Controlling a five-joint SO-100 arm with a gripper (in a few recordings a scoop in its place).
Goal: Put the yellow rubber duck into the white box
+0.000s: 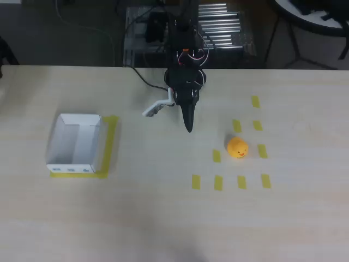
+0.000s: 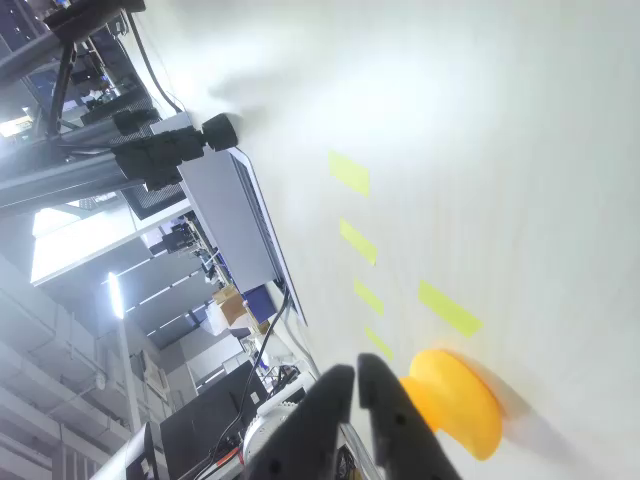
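Hovering at upper centre: black two-finger gripper point(image 1: 188, 129), jaws seemingly closed, gripping nothing; small yellow rubber duck point(image 1: 237, 147) sitting lower right; open white cardboard box point(image 1: 74, 143) sitting left.

overhead: even, soft, slightly hazy | wrist: table point(image 2: 520, 120) glare-washed, duck point(image 2: 455, 400) blurred

The yellow rubber duck point(image 1: 237, 147) is a small, rounded orange-yellow toy with a tiny orange-red beak pointing toward 5 o'clock in the overhead view. It sits upright at about 3 o'clock from the table's middle. In the wrist view it point(image 2: 455, 400) shows as a blurred orange-yellow lump at 5 o'clock. The white box point(image 1: 74, 143) is rectangular, open-topped and thin-walled, with small blue marks along its 6 o'clock outer side. It stands at 9 o'clock, well apart from the duck.
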